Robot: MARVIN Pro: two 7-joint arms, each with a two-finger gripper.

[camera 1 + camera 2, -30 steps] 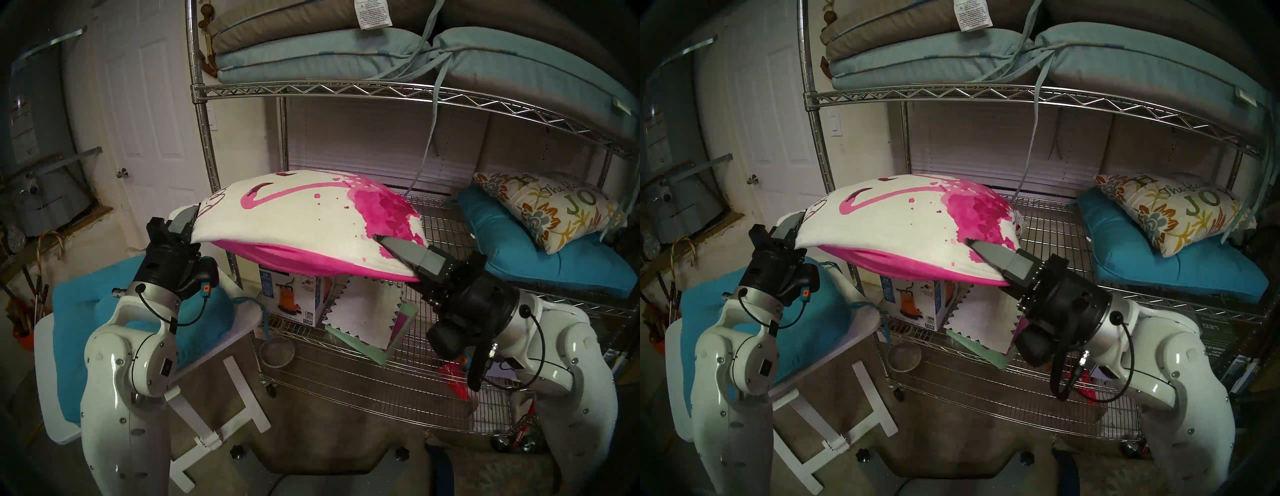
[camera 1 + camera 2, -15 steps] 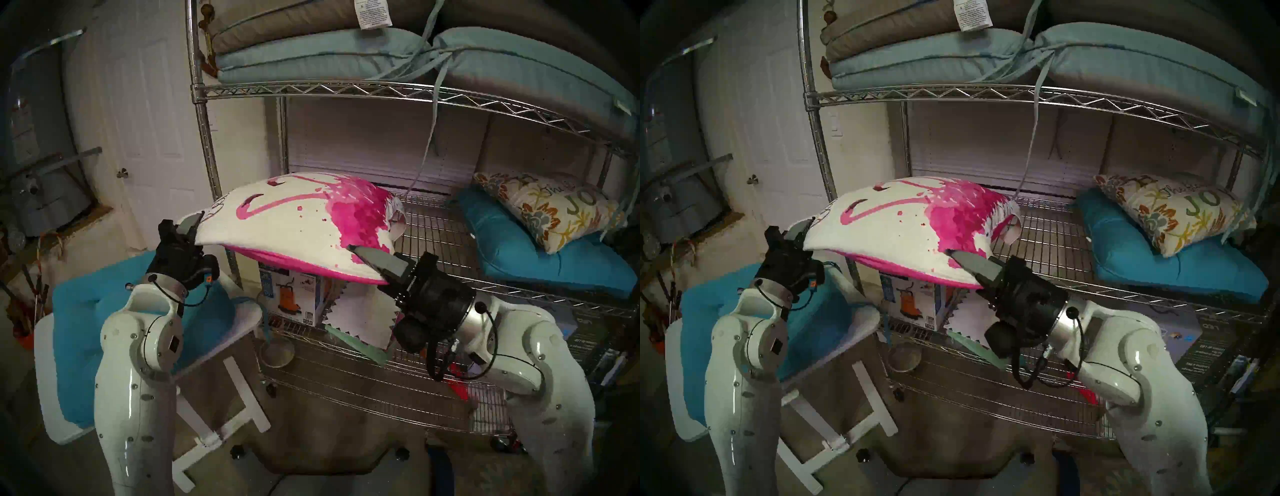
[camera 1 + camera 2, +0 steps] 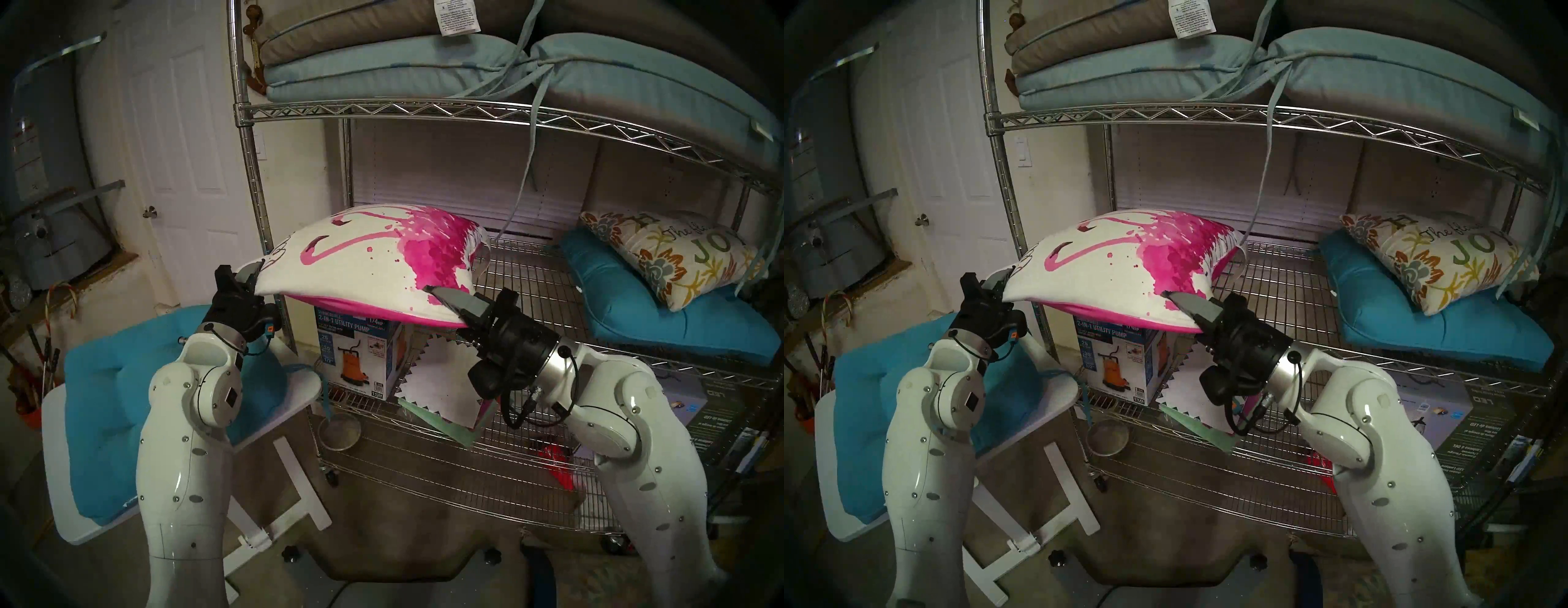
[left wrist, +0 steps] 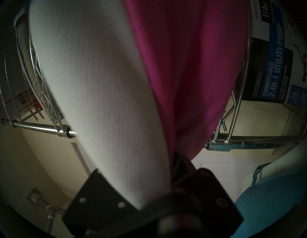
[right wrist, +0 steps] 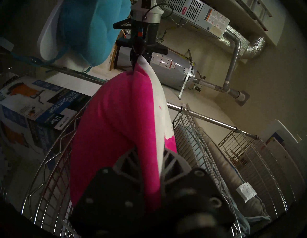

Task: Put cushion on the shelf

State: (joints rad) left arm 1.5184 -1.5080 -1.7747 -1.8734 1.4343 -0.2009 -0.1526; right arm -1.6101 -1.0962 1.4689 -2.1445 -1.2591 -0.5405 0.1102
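Note:
A white cushion [image 3: 365,263] with a pink flamingo print and a pink underside [image 5: 113,133] hangs between my two grippers, above the left half of the chrome wire shelf's middle tier [image 3: 534,288]. Its far edge reaches over the tier. My left gripper [image 3: 250,276] is shut on the cushion's left corner, outside the shelf's front left post [image 3: 254,182]. My right gripper [image 3: 445,299] is shut on the right front corner, above the tier's front edge. The cushion also shows in the other head view [image 3: 1119,271] and fills the left wrist view [image 4: 116,83].
On the middle tier's right lie a teal cushion [image 3: 662,314] and a floral pillow [image 3: 674,259]. Grey-blue cushions [image 3: 424,68] fill the top tier. A utility pump box [image 3: 360,352] stands on the tier below. A white folding table [image 3: 297,395] with a teal cushion [image 3: 114,407] is at my left.
Both arms have stretched forward and carried the cushion away from me, toward the shelf. Its far edge now lies over the middle tier. Both grips are unchanged.

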